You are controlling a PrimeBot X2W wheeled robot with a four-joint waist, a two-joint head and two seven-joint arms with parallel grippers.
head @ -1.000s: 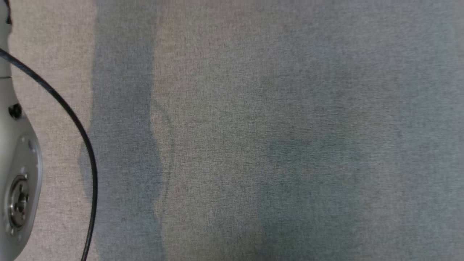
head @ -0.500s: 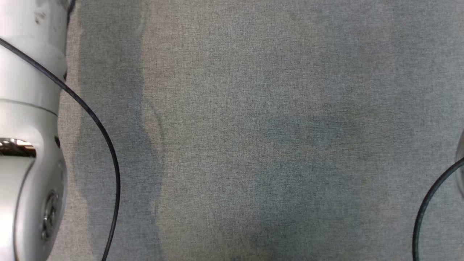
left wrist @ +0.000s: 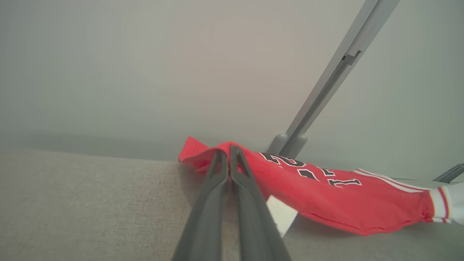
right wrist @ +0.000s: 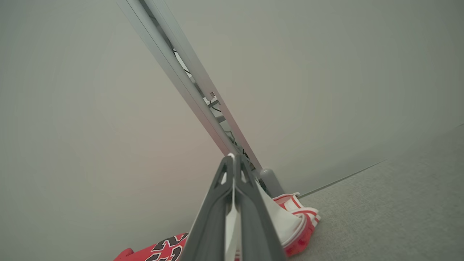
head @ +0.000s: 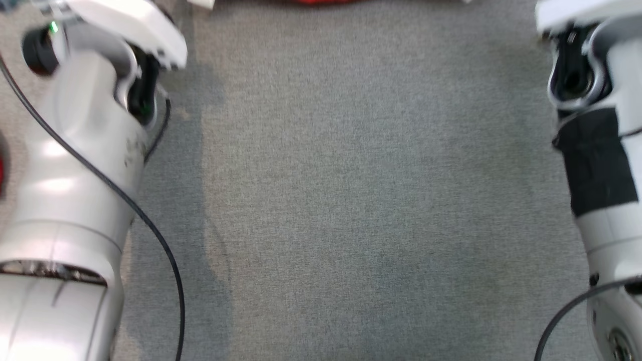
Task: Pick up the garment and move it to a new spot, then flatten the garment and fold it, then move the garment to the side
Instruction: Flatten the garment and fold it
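Note:
The garment (left wrist: 326,195) is a red jersey with black numerals and white trim. In the left wrist view it stretches off to the right, just above the grey cloth surface. My left gripper (left wrist: 229,149) is shut on its red upper edge. In the right wrist view my right gripper (right wrist: 234,156) is shut on white fabric of the garment (right wrist: 295,224), whose red and white trim hangs below the fingers. A thin red strip of the garment (head: 321,1) lies at the top edge of the head view.
The grey cloth-covered table (head: 351,200) spreads between my left forearm (head: 75,165) and my right forearm (head: 602,165). A black cable (head: 165,260) trails along the left arm. A grey rail (right wrist: 195,90) rises behind the garment against a plain wall.
The head view has shifted. Both forearms have come further into it from the sides, and a red strip of garment now shows at its top edge.

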